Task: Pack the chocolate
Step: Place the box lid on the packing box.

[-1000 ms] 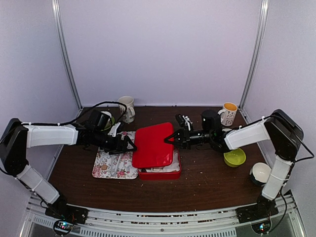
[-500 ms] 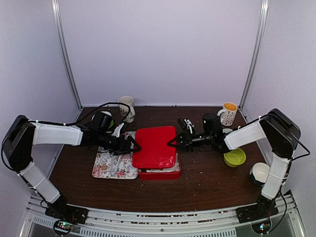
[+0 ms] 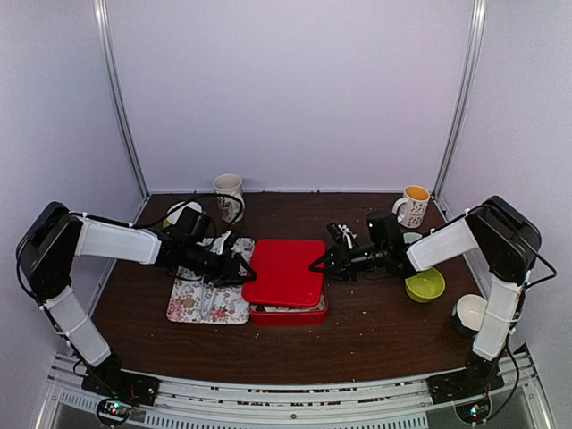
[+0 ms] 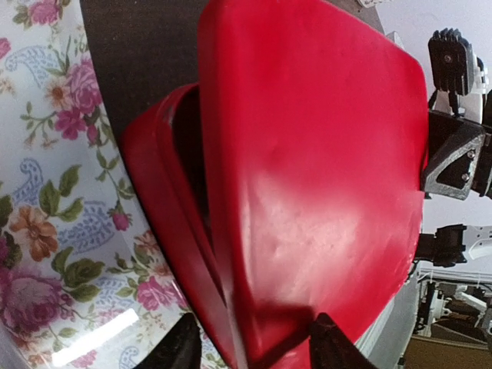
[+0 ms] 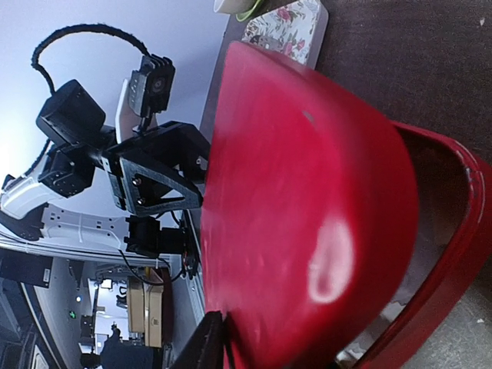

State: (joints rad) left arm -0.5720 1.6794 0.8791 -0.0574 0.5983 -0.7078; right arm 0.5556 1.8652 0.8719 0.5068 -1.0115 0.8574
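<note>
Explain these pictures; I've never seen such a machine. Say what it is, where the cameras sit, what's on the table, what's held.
The machine is a left arm and a right arm bolted at the near edge of the table, each ending in a two-finger gripper. The wide picture is from a fixed camera above and behind them; the close-ups, from wrist cameras. On the table lie a red box with its red lid over it, not shut, a floral tray, a white mug, an orange-lined mug, a green bowl and a white cup. The left gripper and right gripper meet the lid's opposite edges; whether either clamps it is unclear. No chocolate shows.
</note>
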